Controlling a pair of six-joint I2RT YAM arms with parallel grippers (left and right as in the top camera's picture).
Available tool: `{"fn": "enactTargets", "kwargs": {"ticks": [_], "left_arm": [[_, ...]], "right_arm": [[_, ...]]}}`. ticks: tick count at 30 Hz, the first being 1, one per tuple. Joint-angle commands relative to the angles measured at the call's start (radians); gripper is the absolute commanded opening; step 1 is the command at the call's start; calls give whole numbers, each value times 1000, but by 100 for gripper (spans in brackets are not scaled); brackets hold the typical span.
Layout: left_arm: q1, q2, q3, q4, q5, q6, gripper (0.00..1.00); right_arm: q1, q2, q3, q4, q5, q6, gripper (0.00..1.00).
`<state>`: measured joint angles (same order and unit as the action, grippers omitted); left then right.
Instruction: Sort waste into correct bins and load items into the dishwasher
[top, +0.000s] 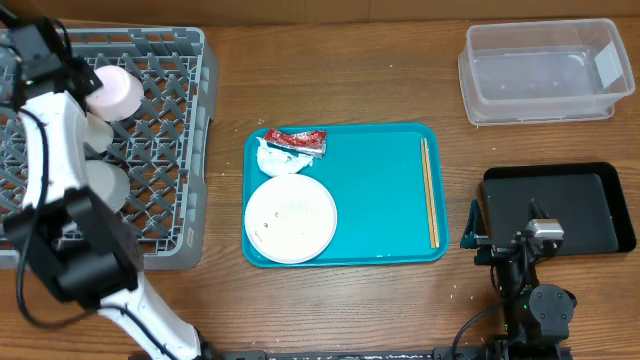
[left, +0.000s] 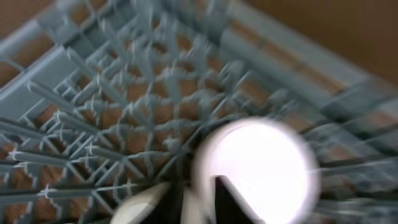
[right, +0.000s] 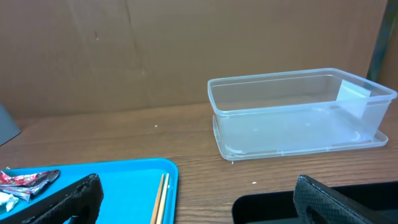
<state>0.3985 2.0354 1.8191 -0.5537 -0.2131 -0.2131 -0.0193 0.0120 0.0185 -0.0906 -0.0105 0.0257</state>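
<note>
- The pale-pink dish (top: 115, 90) sits in the grey dish rack (top: 170, 120), in the rack's upper half and right of its middle. It is well inside the rack's rim on every side.
- The left end effector (top: 75, 72) is at the dish's 10 o'clock, just beside it. In the left wrist view the dish (left: 255, 168) is a bright blur just to the 2 o'clock of the end effector (left: 183, 202), with a dark finger (left: 221, 199) across its lower edge.
- That view is too smeared to tell whether the left jaws are parted, closed or gripping the dish.
- The left arm (top: 60, 150) runs from 12 to 6 o'clock over the rack's left side. The lattice to the dish's 3 o'clock lies open.
- The teal tray (top: 380, 190) is at the rack's 3 o'clock with a gap of bare surface (top: 350, 60) between them.
- The tray's left end holds the white plate (top: 290, 218), with the paper napkin (top: 272, 158) and red sauce packet (top: 297, 141) at the plate's 12 o'clock.
- The wooden chopsticks (top: 430, 190) lie along the tray's right edge. The tray's middle is bare.
- The right end effector (top: 505, 238) hangs with jaws wide apart and empty between the teal tray and the black tray (top: 590, 205).
- The clear plastic tub (top: 545, 70) stands well apart at the right end effector's 12 o'clock.
</note>
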Motion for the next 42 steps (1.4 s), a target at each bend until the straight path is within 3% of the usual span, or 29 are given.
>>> {"fn": "enactTargets", "kwargs": {"ticks": [1, 4, 6, 8, 10, 11, 15, 20, 22, 23, 30, 33, 36, 42], "left_arm": [[-10, -189, 11, 7, 237, -92, 38], [-13, -261, 11, -11, 527, -110, 40], [-14, -292, 11, -51, 733, -109, 54], [-22, -303, 11, -100, 918, -106, 58], [-41, -303, 10, -187, 1064, -74, 59], [-77, -301, -2, -319, 1123, -5, 58], [-198, -301, -29, -540, 1048, 138, 54], [-409, -301, -61, -602, 811, 143, 63], [-491, -301, -76, -581, 734, 143, 80], [-530, -301, -83, -570, 699, 142, 100], [-755, -259, -115, -529, 437, 133, 100], [-805, -208, -115, -531, 280, 14, 100], [-802, -166, -115, -511, 283, -60, 100], [-790, -90, -115, -437, 287, -86, 100]], "right_arm": [[-4, -9, -10, 6, 8, 0, 100], [-5, -9, -10, 6, 9, 0, 100], [-4, -9, -10, 6, 8, 0, 100], [-4, -9, -10, 6, 8, 0, 100], [-5, -9, -10, 6, 8, 0, 100], [-4, -9, -10, 6, 8, 0, 100], [-4, -9, -10, 6, 9, 0, 100], [-4, -9, -10, 6, 8, 0, 100], [-4, -9, -10, 6, 8, 0, 100], [-4, -9, -10, 6, 8, 0, 100], [-4, -9, -10, 6, 9, 0, 99], [-4, -9, -10, 6, 9, 0, 100], [-4, -9, -10, 6, 8, 0, 100], [-4, -9, -10, 6, 8, 0, 100]]}}
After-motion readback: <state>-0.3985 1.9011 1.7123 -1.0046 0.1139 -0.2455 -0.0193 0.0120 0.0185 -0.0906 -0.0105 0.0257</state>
